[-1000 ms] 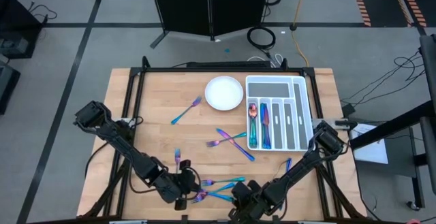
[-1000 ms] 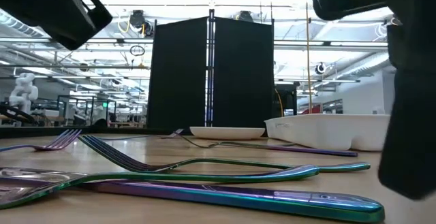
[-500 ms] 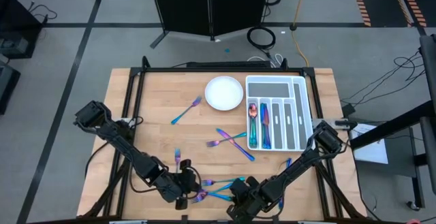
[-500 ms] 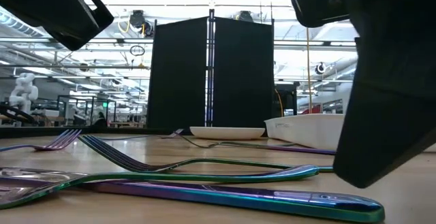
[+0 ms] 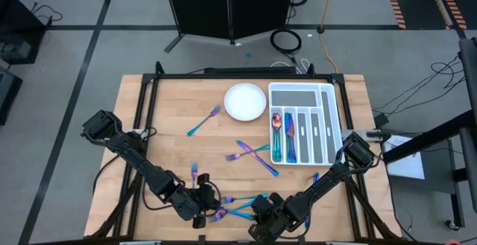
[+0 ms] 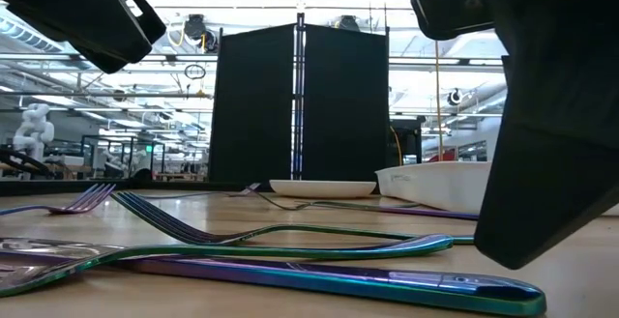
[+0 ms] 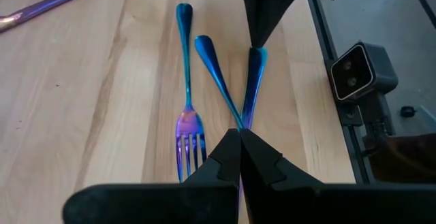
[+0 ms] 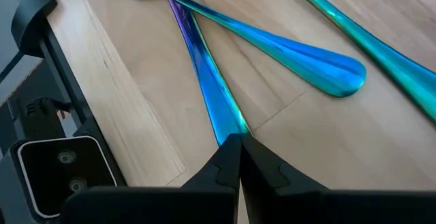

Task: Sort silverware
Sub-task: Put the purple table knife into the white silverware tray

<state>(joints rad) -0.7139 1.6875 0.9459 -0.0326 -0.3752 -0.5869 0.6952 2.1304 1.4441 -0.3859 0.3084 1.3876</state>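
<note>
We see the white compartmented cutlery tray (image 5: 303, 123) on the wooden table (image 5: 171, 111) holding several iridescent metal pieces (image 5: 283, 137), so sorting has begun. Most silverware lies loose: a crossed cluster mid-table (image 5: 253, 156), a lone fork (image 5: 203, 121) near the round white plate (image 5: 245, 101), and a pile at the near edge (image 5: 238, 204). Both grippers sit there, left gripper (image 7: 239, 144) and right gripper (image 8: 238, 150) pinched together on nothing. Since a second ago, the right arm has barely moved; the cutlery hasn't budged.
</note>
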